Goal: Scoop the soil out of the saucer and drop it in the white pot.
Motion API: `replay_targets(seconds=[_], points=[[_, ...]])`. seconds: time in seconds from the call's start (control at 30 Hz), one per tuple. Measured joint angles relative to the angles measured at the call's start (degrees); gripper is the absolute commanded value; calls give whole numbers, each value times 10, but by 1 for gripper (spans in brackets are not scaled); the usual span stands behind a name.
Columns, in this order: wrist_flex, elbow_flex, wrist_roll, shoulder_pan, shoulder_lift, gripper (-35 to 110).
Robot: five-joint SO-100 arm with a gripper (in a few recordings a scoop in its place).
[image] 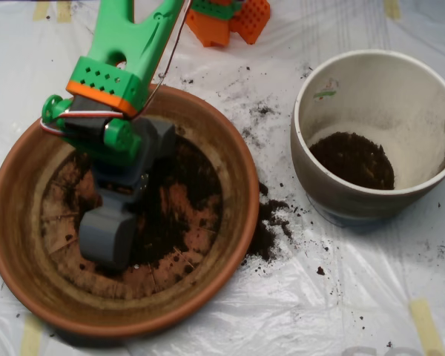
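Observation:
The terracotta saucer (pixel 230 178) lies at the left, with dark soil (pixel 179 194) spread thinly over its ridged base. My grey scoop (pixel 106 239) is down inside the saucer at its left-centre, resting on or just above the base, on the green arm that comes in from the top left. The scoop's shells look spread apart. The white pot (pixel 311 167) stands at the right with a patch of soil (pixel 352 159) on its bottom and a small green mark near its rim.
Spilled soil (pixel 269 226) lies on the white plastic sheet between saucer and pot, with crumbs scattered further up. Orange and green printed parts (pixel 226 21) sit at the top edge. Yellow tape strips mark the sheet's corners.

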Motion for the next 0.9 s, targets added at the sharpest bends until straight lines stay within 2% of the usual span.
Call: replay_targets(seconds=[0.23, 0.53, 0.9], points=[[-24, -53, 2, -2, 2, 24], [-52, -33, 4, 2, 31, 26], [-213, 250, -14, -5, 208, 22]])
